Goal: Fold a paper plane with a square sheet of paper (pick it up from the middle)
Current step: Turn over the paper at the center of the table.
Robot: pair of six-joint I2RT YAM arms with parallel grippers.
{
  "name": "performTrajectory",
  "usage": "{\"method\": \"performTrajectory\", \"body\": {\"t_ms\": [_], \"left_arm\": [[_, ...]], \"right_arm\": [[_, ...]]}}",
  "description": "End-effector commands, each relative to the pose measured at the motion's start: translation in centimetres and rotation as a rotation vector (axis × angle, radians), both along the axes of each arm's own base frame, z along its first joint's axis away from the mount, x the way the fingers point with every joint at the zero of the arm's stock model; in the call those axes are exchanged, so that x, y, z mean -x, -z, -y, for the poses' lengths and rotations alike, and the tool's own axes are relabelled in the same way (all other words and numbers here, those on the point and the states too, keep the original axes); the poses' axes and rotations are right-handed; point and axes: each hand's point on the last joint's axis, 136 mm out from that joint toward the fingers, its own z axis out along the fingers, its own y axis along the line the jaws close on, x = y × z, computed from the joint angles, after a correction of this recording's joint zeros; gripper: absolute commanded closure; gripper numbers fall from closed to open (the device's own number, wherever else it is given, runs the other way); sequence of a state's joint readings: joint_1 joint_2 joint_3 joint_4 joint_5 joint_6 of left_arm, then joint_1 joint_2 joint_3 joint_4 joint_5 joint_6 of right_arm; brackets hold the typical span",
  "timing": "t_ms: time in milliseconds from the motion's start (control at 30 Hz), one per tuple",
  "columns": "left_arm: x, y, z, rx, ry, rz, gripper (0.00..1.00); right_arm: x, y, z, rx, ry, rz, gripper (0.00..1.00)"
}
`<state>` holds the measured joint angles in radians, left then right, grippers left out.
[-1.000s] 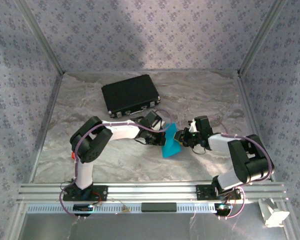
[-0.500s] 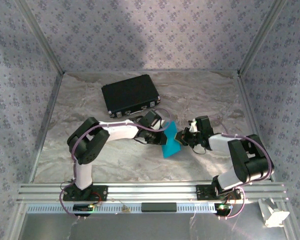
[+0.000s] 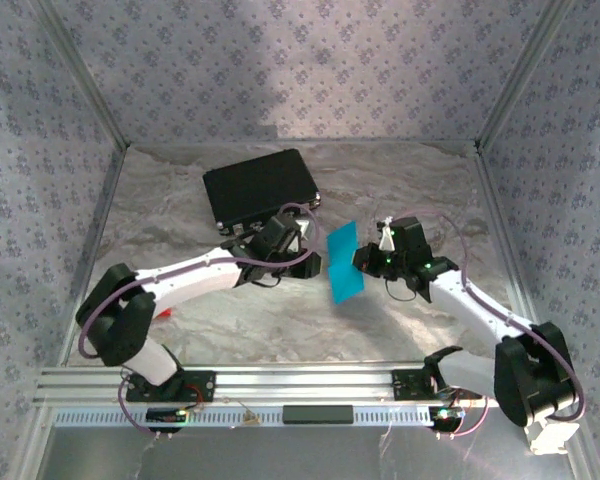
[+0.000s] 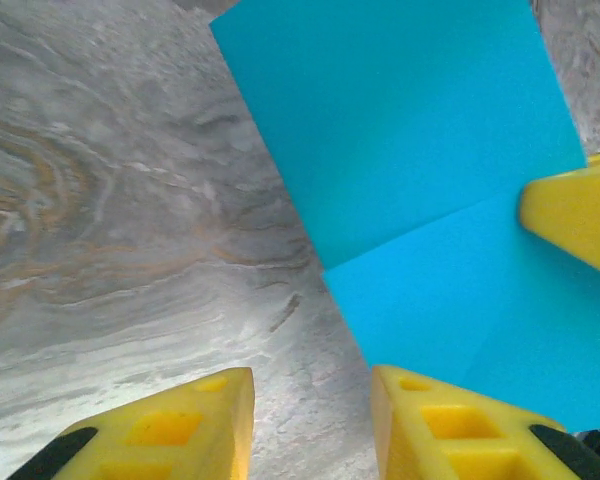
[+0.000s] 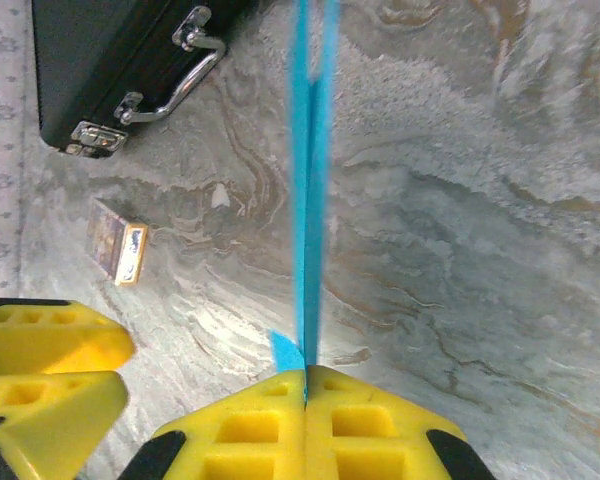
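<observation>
Your right fingers (image 5: 365, 430) are pressed together on the sheet of paper (image 3: 344, 262), pinching it at one edge. The sheet is held on its side near the black case (image 3: 260, 187), off that case's near right corner on the side towards the arm bases. From the right wrist you see the sheet edge-on as two thin layers running straight away from the fingertips. From the left wrist its broad blue face shows with one crease across it. I cannot tell whether its lower edge touches the table (image 3: 410, 180). Your left fingers (image 4: 450, 425) are spread, with bare table showing in the gap and nothing between them. They sit just beside the sheet on the side facing the case, with the right fingers on its far side. A small box stands on the table some way out from the case's handle side.
</observation>
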<state>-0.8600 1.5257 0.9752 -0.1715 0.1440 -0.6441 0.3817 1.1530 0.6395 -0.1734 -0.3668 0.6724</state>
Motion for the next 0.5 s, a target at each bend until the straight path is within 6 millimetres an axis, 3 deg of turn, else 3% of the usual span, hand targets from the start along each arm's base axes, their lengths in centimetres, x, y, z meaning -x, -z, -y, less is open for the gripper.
{"method": "performTrajectory", "body": {"t_ms": [0, 267, 467], "left_arm": [[-0.8, -1.6, -1.6, -0.002, -0.063, 0.090, 0.66], [-1.0, -2.9, -4.2, -0.009, -0.136, 0.164, 0.65], [-1.1, -2.8, -6.2, -0.008, -0.209, 0.189, 0.59]], "right_arm": [[0.6, 0.0, 1.7, 0.115, 0.035, -0.021, 0.96], [1.0, -1.7, 2.1, 0.204, 0.012, 0.034, 0.95], [1.8, -2.1, 3.0, 0.301, 0.026, 0.049, 0.95]]}}
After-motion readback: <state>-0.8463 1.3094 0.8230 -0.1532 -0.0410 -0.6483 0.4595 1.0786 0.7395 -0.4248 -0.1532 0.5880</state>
